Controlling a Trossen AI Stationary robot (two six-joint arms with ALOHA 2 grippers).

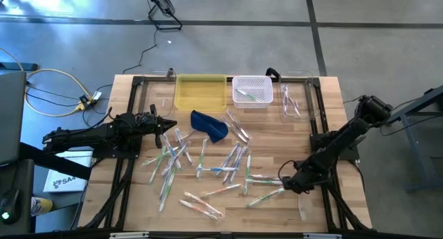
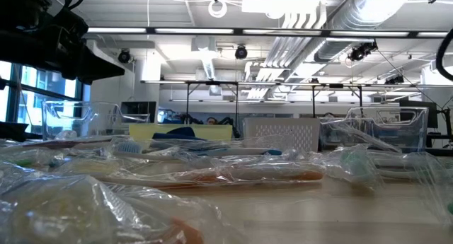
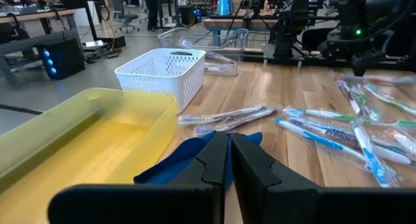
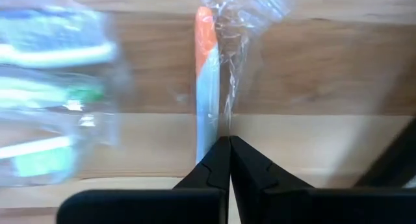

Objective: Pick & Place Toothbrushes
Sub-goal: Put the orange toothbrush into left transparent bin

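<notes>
blue pouch (image 1: 210, 125) among toothbrushes (image 1: 208, 171), yellow tray (image 1: 201, 92)

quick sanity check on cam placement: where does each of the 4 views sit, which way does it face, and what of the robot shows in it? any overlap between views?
High: overhead, straight down on the table; both arms, left gripper, right gripper.
Low: table height, level across wrapped toothbrushes into the room; a dark arm part at upper left.
Left wrist: looks past its shut fingers over the blue pouch to the yellow tray and white basket.
Right wrist: looks down, fingers shut on an orange-tipped toothbrush's wrapper.
Shared: high and left wrist both show tray, basket, pouch.
</notes>
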